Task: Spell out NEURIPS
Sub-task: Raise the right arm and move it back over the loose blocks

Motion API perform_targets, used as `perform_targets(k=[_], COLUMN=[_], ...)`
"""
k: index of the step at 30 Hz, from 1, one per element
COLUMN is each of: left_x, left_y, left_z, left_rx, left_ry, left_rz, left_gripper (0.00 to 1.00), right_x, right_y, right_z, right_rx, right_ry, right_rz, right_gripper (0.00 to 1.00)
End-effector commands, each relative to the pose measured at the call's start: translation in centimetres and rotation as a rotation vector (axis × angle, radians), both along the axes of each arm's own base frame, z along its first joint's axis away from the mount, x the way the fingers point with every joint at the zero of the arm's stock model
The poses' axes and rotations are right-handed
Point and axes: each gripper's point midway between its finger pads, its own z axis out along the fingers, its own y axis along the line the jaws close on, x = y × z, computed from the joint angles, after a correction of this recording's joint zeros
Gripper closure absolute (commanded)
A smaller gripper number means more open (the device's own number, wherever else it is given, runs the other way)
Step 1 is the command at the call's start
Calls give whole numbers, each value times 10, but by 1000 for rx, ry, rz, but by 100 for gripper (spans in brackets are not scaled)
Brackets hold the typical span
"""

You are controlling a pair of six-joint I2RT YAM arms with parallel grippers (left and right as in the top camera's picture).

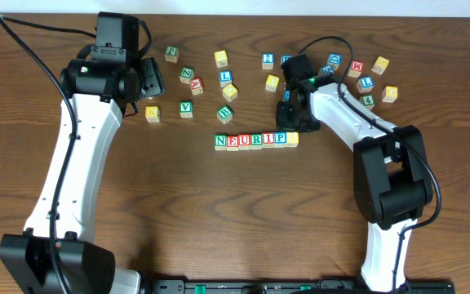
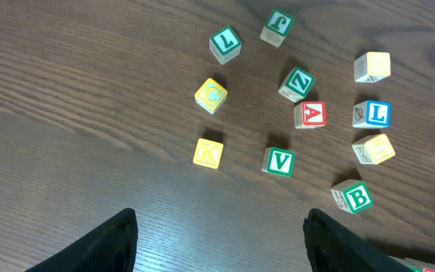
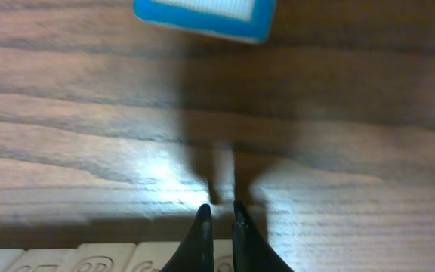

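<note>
The cubes stand in one row mid-table: green N [image 1: 220,141], red E [image 1: 232,141], U [image 1: 245,140], R [image 1: 257,140], red I [image 1: 268,140], blue P [image 1: 281,139] and a yellow-faced cube [image 1: 292,139] at the right end. My right gripper [image 1: 294,121] hovers just behind the row's right end. In the right wrist view its fingers [image 3: 219,211] are pressed almost together with nothing between them, and the cubes' pale side faces [image 3: 97,257] show below. My left gripper [image 1: 152,79] is open and empty at the back left, its fingers [image 2: 219,219] wide apart.
Loose cubes lie behind the row: yellow K [image 1: 152,113], green V [image 1: 186,109], green B [image 1: 224,114], blue L [image 1: 226,78], blue 2 [image 1: 268,60], and several more at the back right near a yellow one [image 1: 389,93]. A blue-rimmed cube [image 3: 202,15] lies just ahead of my right gripper.
</note>
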Motion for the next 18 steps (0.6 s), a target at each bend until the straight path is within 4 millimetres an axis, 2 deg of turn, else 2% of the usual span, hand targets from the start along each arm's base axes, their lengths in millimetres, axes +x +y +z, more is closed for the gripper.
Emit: perform_targets(k=[1,8,13,18], left_x=[3,3,3,3], left_y=[4,4,4,4], left_z=[-3,-3,-3,-3], left_rx=[6,6,6,7], left_ry=[5,5,5,5], left_rz=[20,20,20,19], left_gripper=[31,31,30,30], right_x=[3,22,25,21], right_y=[5,14,39,59], right_z=[-2,8,14,15], right_rx=[11,46,139,160], right_ry=[-17,-92,-115,-122], right_rz=[48,77,124,118], right_gripper=[94,91,91,91])
